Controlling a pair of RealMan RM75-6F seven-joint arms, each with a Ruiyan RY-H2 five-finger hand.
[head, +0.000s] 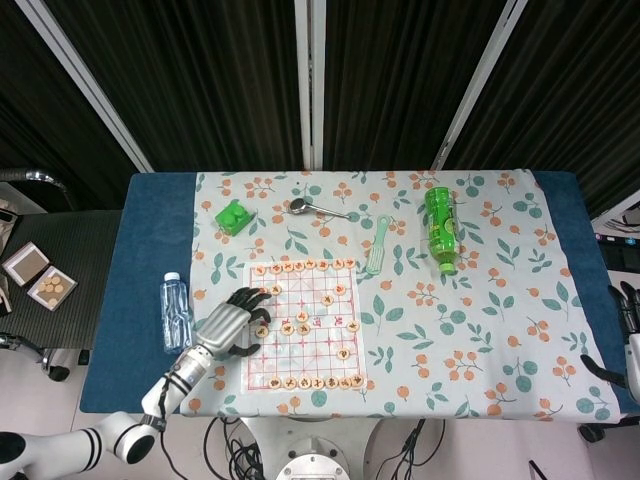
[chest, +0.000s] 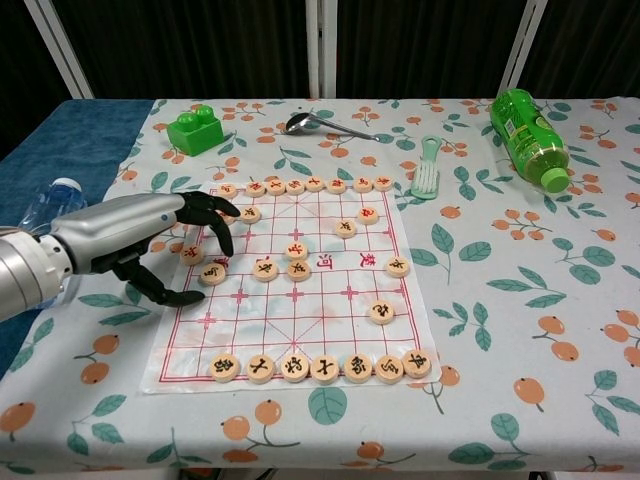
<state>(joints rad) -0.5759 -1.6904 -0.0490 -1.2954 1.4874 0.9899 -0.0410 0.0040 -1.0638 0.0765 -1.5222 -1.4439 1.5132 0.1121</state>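
Observation:
A paper xiangqi board (chest: 290, 290) (head: 305, 325) lies on the flowered cloth, with round wooden pieces (chest: 297, 270) in rows at its far and near edges and several loose in between. My left hand (chest: 150, 240) (head: 232, 320) hovers over the board's left edge, fingers spread and curved down above the pieces (chest: 212, 272) there, holding nothing. The thumb points toward the board's left margin. My right hand (head: 630, 345) shows only at the far right edge of the head view, beyond the table's corner, fingers apart and empty.
A clear water bottle (head: 175, 310) (chest: 40, 215) lies left of my left arm on the blue cloth. At the back are a green brick (chest: 195, 130), a metal spoon (chest: 325, 124), a pale green brush (chest: 428, 172) and a green bottle (chest: 528, 125) on its side.

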